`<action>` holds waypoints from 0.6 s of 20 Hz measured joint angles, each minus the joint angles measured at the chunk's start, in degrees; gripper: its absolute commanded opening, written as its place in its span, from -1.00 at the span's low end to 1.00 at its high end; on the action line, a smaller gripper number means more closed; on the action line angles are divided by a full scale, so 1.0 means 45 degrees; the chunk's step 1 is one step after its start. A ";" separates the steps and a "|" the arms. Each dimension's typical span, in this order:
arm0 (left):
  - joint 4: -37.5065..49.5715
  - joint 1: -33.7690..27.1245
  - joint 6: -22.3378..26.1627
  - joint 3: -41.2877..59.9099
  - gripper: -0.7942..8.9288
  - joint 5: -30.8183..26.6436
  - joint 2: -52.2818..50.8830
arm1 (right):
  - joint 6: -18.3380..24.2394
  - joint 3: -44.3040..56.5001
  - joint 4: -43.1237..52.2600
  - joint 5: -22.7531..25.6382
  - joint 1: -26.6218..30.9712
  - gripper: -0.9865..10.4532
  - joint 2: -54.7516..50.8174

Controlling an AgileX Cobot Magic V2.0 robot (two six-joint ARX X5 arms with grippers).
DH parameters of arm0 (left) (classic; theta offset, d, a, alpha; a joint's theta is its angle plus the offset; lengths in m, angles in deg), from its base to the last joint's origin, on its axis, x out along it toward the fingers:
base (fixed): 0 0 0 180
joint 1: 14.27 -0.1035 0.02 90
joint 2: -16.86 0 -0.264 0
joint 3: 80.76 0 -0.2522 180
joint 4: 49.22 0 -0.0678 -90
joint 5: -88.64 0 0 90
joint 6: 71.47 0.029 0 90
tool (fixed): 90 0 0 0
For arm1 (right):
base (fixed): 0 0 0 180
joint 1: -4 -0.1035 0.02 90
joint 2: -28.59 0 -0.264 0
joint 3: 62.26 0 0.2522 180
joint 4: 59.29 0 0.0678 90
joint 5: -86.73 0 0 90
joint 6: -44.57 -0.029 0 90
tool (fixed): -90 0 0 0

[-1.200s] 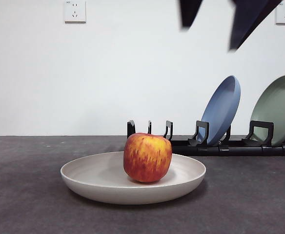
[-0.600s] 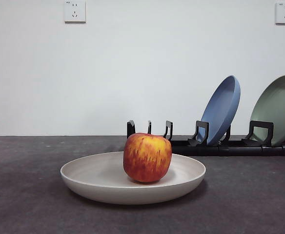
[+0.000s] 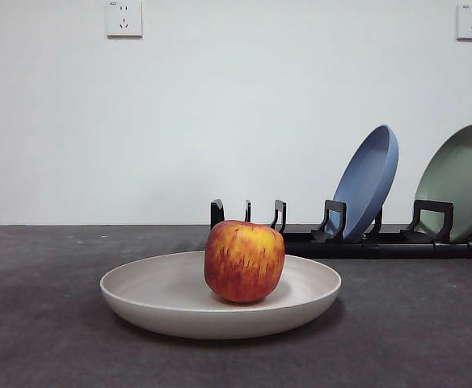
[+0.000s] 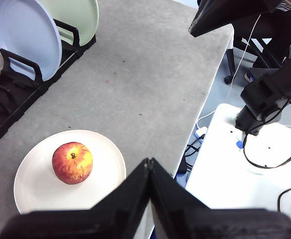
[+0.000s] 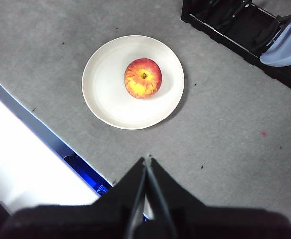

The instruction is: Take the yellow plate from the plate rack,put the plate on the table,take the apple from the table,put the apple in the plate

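Observation:
The apple (image 3: pixel 244 261) (image 4: pixel 72 162) (image 5: pixel 143 78), red streaked over yellow, rests upright in the cream yellow plate (image 3: pixel 155 295) (image 4: pixel 36 186) (image 5: pixel 105 99), which lies flat on the dark grey table (image 3: pixel 42 323). Behind it stands the black plate rack (image 3: pixel 333 234) (image 4: pixel 6 99) (image 5: pixel 235 25). My left gripper (image 4: pixel 149 162) is shut and empty, held high off the table's edge, away from the plate. My right gripper (image 5: pixel 148 160) is also shut and empty, high above the table beside the plate. Neither gripper shows in the front view.
A blue plate (image 3: pixel 369 182) (image 4: pixel 23 37) and a sage-green plate (image 3: pixel 458 182) (image 4: pixel 78 17) lean in the rack's slots. The table's edge (image 4: pixel 200 109) runs near the plate, with a white stand (image 4: pixel 245 164) and cables beyond it.
The dark gripper tips that showed at the top of the front view a second ago have risen out of it. Apple and plate have not moved.

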 measured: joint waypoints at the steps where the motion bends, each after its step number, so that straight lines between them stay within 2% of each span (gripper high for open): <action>1: 0.0000 0.0000 0.0000 0.0000 -0.84 0.0000 0.0000 | 0.0000 0.0000 0.0000 0.0000 0.0000 -0.83 0.0000; 6: 0.0355 0.0000 0.0928 0.0000 -0.84 -0.0364 0.0000 | 0.0000 0.0000 0.0000 0.0005 0.0000 -0.83 0.0000; 10: 0.2739 -0.0102 0.1681 0.0000 -0.84 -0.1953 0.0005 | 0.0000 0.0000 0.0000 0.0005 0.0000 -0.83 0.0000; 12: 0.3881 -0.0821 0.2535 0.0000 -0.84 -0.2351 -0.0063 | 0.0000 -0.0005 0.0000 0.0010 0.0000 -0.83 0.0000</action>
